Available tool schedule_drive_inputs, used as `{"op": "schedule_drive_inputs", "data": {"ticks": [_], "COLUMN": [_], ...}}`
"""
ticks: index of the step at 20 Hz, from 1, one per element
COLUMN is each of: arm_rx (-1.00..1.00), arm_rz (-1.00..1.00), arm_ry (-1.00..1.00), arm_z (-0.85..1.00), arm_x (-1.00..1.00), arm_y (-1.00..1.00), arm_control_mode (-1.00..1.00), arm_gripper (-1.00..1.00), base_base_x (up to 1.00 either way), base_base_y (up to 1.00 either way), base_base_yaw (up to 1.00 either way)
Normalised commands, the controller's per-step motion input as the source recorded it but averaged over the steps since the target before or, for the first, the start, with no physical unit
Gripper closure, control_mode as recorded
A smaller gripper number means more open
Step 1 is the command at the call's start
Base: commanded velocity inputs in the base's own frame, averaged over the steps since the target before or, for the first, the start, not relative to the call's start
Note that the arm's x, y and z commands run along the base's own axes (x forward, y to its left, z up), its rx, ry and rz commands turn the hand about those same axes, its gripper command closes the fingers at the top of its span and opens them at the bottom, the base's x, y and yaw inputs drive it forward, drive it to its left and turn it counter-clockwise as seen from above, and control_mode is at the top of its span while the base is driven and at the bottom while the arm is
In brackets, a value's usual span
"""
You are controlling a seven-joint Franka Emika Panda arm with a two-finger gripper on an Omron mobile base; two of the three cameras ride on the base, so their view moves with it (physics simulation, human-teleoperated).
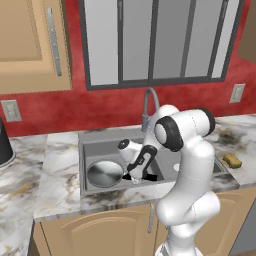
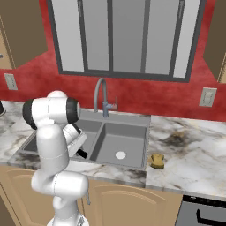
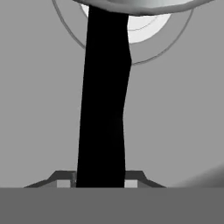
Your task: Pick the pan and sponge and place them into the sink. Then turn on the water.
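Note:
The silver pan [image 1: 105,173] lies flat on the floor of the sink's [image 1: 100,136] left basin. Its black handle [image 1: 146,176] points right. My gripper [image 1: 133,176] reaches down into that basin at the handle. In the hand view the black handle [image 3: 103,109] runs up between my fingertips [image 3: 63,183], which sit tight against both of its sides, to the pan's rim [image 3: 131,4] over a white drain [image 3: 146,26]. The yellow-tan sponge [image 1: 232,160] [image 2: 156,160] lies on the counter right of the sink [image 2: 128,132]. No water is in view at the spout.
The arched faucet [image 1: 149,107] [image 2: 100,95] stands behind the basins' divider, close above my arm. The right basin has a white drain [image 2: 120,155]. A dark pot [image 1: 4,145] stands at the far left of the marble counter. Behind the sink are a red wall and a window.

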Motion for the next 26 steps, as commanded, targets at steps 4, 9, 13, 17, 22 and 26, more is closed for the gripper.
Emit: {"op": "schedule_drive_inputs", "data": {"ticks": [4, 9, 13, 17, 22, 26], "arm_rx": [0.07, 0.15, 0.17, 0.14, 0.12, 0.00], "arm_rz": [0.02, 0.00, 0.00, 0.00, -0.01, -0.16], "arm_ry": [0.02, 0.08, 0.12, 0.11, 0.02, -0.02], "arm_z": [0.28, 0.88, 1.00, 1.00, 0.95, 0.76], "arm_x": [0.09, 0.03, 0.01, -0.02, -0.46, -0.81], "arm_y": [0.00, 0.00, 0.00, 0.00, 0.01, 0.19], "arm_control_mode": [-1.00, -1.00, -1.00, -1.00, -1.00, -1.00], "arm_gripper": [-1.00, -1.00, -1.00, -1.00, -1.00, -1.00], "base_base_x": [0.00, 0.00, 0.00, 0.00, 0.00, 0.00], "base_base_y": [0.00, 0.00, 0.00, 0.00, 0.00, 0.00], "base_base_yaw": [0.00, 0.00, 0.00, 0.00, 0.00, 0.00]}}
